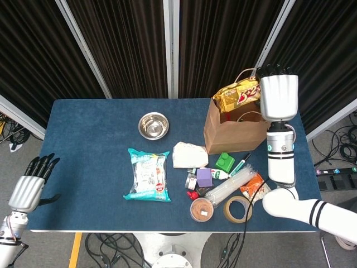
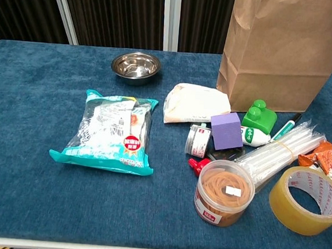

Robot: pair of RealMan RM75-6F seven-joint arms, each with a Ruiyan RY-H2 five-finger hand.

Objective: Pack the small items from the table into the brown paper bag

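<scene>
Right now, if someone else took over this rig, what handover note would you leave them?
Right hand holds the yellow snack packet above the open top of the brown paper bag; not yet released.
Left hand is off the table's near-left edge, holding nothing, fingers apart.
Still on the table: teal snack bag, white pouch, purple cube, green block, rubber band tub, tape roll, straw bundle, orange packet, plus a steel bowl.
Done: packet lifted to the bag. Left: drop it in, then pack the rest.
</scene>
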